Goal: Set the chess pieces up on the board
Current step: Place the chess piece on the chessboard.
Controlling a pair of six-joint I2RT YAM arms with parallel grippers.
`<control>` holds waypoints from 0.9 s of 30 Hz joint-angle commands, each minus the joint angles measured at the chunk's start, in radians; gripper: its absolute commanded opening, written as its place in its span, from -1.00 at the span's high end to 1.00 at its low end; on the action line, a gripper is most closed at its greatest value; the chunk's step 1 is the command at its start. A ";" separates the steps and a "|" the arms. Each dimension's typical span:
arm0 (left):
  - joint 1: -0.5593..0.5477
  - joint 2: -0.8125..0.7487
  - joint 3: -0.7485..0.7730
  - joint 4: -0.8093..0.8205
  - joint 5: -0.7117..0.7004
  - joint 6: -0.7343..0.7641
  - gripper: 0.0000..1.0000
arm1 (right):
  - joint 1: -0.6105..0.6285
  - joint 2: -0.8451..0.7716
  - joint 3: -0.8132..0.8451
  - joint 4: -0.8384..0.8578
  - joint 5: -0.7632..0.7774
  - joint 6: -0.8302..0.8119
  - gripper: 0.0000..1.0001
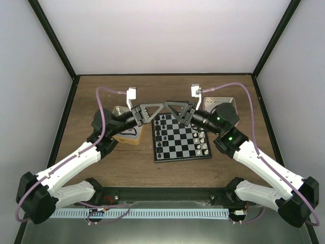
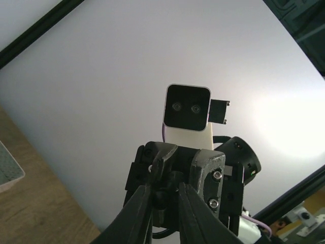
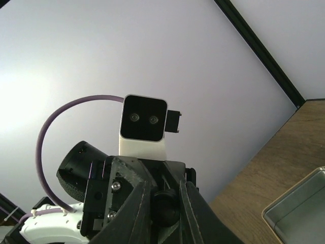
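Board: the small flat black-and-white checked chessboard (image 1: 181,141) is lying on the brown wooden counter (image 1: 127,168). It is sitting below both claws and slightly toward the arm bases, with its far edge under their tips.
Pieces: tiny black chessmen (image 1: 159,136) are standing in a file along the board's left edge, down and nearward of the left claw. More pieces are crowding the right edge under the right arm, too small to tell apart.
Left claw: the left claw (image 1: 159,107) is hovering over the board's far edge, pointing right, tip to tip with the other claw. In its wrist view its dark fingers (image 2: 142,216) are sitting close together, leaving a narrow gap.
Right claw: the right claw (image 1: 168,107) is pointing left, facing its partner. Its fingers (image 3: 138,218) are likewise drawn narrow.
Between the fingers: a small dark rounded lump (image 3: 165,208) is showing in each claw's gap. I cannot tell what it is or whether either claw is gripping it.
Facing cameras: each wrist view is looking straight at the other arm's white wrist camera (image 3: 144,119).
Right surroundings: a rectangular silver metal tray (image 1: 216,100) is resting on the counter beyond the right claw's wrist, partly under that arm.
Left surroundings: a tan box (image 1: 128,137) is lying beneath the left arm, behind the left claw.
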 commanded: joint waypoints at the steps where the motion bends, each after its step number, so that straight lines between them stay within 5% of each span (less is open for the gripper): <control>1: -0.005 0.002 -0.008 0.090 0.014 -0.030 0.69 | -0.006 -0.008 -0.016 0.010 0.009 -0.019 0.92; 12: -0.005 -0.007 -0.018 0.149 -0.014 -0.031 0.72 | -0.005 -0.010 -0.039 0.024 -0.013 -0.007 0.92; 18: -0.005 -0.010 -0.020 0.191 -0.024 -0.040 0.56 | -0.005 -0.019 -0.057 0.047 -0.015 0.009 0.93; 27: -0.005 0.009 -0.025 0.233 -0.006 -0.061 0.91 | -0.006 -0.009 -0.064 0.054 -0.023 0.006 0.95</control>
